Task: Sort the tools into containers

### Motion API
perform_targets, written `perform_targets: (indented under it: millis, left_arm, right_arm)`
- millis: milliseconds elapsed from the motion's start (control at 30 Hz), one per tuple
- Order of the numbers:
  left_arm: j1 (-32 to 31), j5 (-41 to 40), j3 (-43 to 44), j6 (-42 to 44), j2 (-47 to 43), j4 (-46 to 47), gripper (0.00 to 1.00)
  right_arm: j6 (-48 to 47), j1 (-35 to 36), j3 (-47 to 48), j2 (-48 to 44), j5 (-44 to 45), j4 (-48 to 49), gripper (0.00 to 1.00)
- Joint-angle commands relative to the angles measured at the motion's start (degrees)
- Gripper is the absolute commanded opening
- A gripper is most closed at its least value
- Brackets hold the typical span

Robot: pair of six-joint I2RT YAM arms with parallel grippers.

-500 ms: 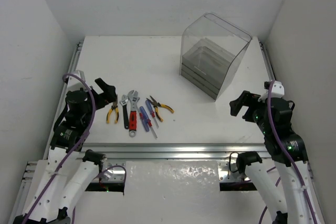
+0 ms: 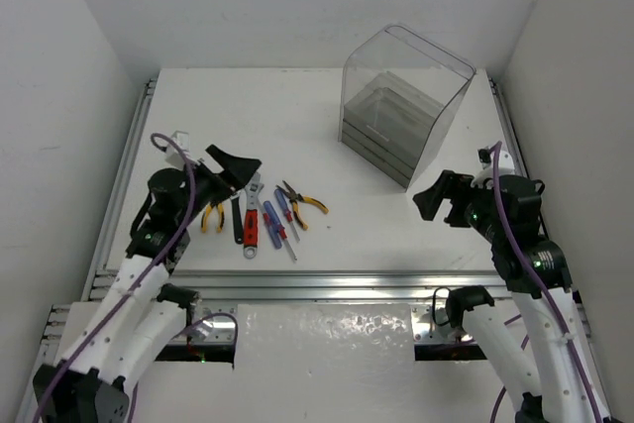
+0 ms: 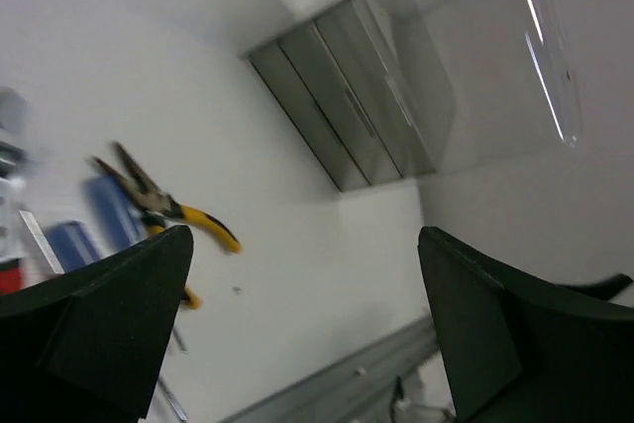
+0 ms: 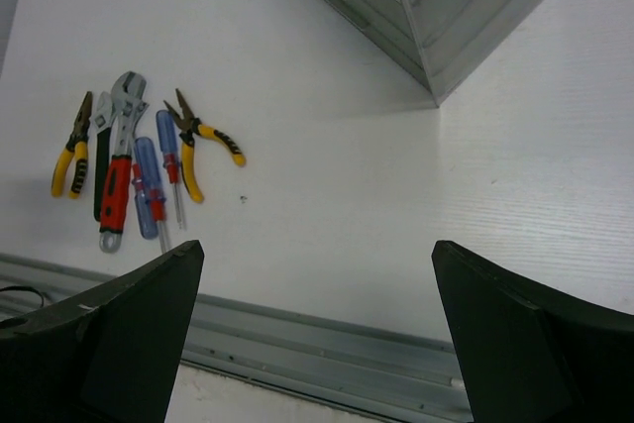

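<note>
Nothing is sorted yet: the tools (image 2: 260, 213) lie by the table's (image 2: 297, 116) near-left edge, the trays (image 2: 381, 131) far-right. The left fingers (image 3: 99, 329) and right fingers (image 4: 99, 344) spread wide, empty. The left should lower onto one tool.

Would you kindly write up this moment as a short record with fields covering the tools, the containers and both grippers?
Tools: seven, in a row on the white table
Row, left to right from above: yellow-handled pliers, black-handled wrench, red-handled wrench, three blue-handled screwdrivers, second yellow-handled pliers
Containers: shallow grey trays stacked inside a tall clear plastic box, far right
Left side: left gripper open, empty, by the tool row
Right side: right gripper open, empty, nearer the box
</note>
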Motion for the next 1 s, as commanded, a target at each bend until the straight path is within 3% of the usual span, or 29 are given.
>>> perform_targets:
  millis: [0, 100, 167, 233, 300, 433, 467, 633, 967]
  left_arm:
    - [-5.01, 10.33, -3.89, -16.89, 9.05, 29.67, 0.95]
    - [-16.08, -3.35, 3.83, -13.92, 20.99, 32.23, 0.92]
    - [-19.97, -4.54, 8.41, -14.78, 30.66, 34.96, 0.86]
    - [-20.85, -4.98, 10.96, -16.80, 36.23, 41.81, 0.81]
    - [-21.82, -4.99, 13.77, -17.86, 43.88, 48.47, 0.65]
    - [-22.52, -2.79, 20.96, -19.44, 55.48, 55.88, 0.63]
    - [-22.61, -2.18, 22.30, -20.66, 59.68, 57.90, 0.58]
    - [-22.70, -0.24, 30.65, -23.49, 69.29, 59.76, 0.46]
    - [-22.79, 0.64, 40.59, -24.37, 79.50, 57.56, 0.43]
  right_arm:
    - [0.66, -0.14, 0.55, -0.58, -3.01, 4.07, 0.99]
    - [1.10, -0.05, 0.72, -0.76, -4.06, 4.42, 0.99]
    - [1.46, -0.05, 1.16, -0.67, -4.59, 4.43, 0.99]
    - [1.72, -0.05, 1.51, -0.41, -5.38, 4.42, 0.99]
    - [1.81, -0.05, 1.95, -0.23, -6.43, 4.60, 0.99]
    - [1.55, -0.14, 3.36, 0.56, -7.05, 3.55, 0.99]
    - [1.46, -0.14, 3.80, 0.82, -7.14, 3.29, 0.99]
    - [1.19, -0.05, 3.63, -0.05, -7.41, 2.58, 0.99]
    - [1.37, -0.05, 2.57, -0.06, -9.34, 3.46, 0.99]
